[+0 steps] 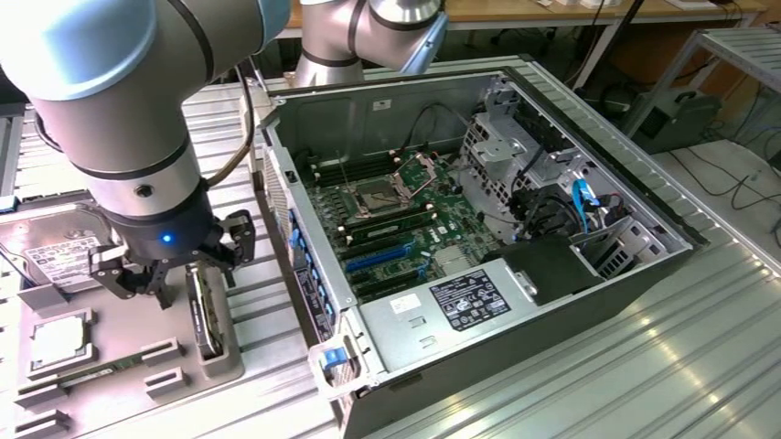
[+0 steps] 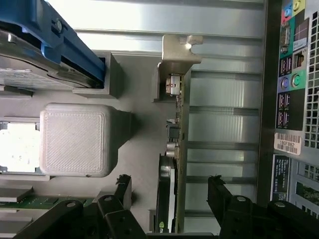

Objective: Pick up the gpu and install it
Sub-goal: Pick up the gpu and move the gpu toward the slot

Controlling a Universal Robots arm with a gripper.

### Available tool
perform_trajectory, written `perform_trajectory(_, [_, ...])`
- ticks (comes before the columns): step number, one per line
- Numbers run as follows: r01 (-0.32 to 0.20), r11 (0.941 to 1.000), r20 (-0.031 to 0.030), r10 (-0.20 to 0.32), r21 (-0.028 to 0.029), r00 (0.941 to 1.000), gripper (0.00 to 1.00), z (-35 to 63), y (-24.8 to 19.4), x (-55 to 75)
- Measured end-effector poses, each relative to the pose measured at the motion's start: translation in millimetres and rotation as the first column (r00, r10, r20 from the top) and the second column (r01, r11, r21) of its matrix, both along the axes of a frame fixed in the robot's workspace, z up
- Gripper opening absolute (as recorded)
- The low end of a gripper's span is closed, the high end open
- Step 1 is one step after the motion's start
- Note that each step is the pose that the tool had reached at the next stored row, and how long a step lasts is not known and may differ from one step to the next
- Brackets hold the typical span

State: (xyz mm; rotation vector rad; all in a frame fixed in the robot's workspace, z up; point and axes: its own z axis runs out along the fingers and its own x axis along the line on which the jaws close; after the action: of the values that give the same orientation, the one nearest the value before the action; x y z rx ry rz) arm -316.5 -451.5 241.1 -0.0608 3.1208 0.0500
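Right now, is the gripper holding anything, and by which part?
Nothing is held. The open gripper straddles the gpu, which stands on edge, with a gap on each side.

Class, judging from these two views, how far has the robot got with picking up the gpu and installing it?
Done: the hand is lined up over the gpu, open, a finger on each side. In hand: nothing; the gpu stands on edge in its grey holder. Left: the grasp, the lift and seating it in the open computer case.

A robotics lab: robot arm [image 1: 116, 119], opened computer case [image 1: 354, 114] on ribbed metal table [image 1: 683, 366], floor cables [image 1: 720, 174] behind.
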Motion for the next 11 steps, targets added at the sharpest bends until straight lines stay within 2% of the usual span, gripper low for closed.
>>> perform_trajectory(4, [0.000, 1.0000, -0.0010, 0.000, -0.0002, 1.0000, 0.72, -7.7, 0.1, -0.1])
perform_trajectory(11, [0.000, 1.0000, -0.0038, 0.000, -0.0003, 1.0000, 0.72, -14.2, 0.1, -0.1])
